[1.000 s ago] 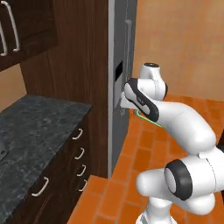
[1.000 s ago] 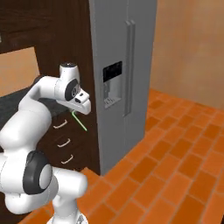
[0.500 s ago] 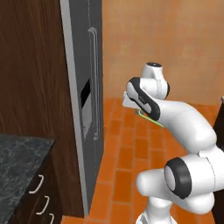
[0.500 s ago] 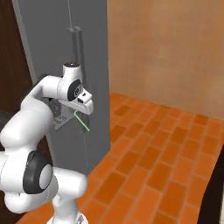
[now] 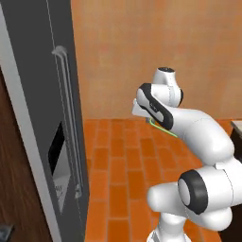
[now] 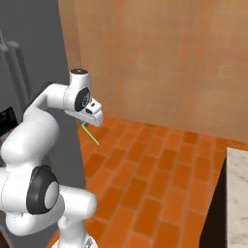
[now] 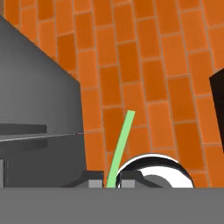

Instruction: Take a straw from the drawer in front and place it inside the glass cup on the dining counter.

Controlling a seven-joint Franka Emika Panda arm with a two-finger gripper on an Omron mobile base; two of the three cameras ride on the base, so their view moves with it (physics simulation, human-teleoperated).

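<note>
Midway through carrying: gripper clamped on the upper end of the straw, raised above the brick floor beside the grey fridge. Best done by keeping the grip firm and the wrist level, swinging slowly toward the marble counter at the right edge, avoiding the fridge side. Long axis running straight out from the fingertips, free end slanting down and away toward the floor; green length also visible below the hand.
</note>
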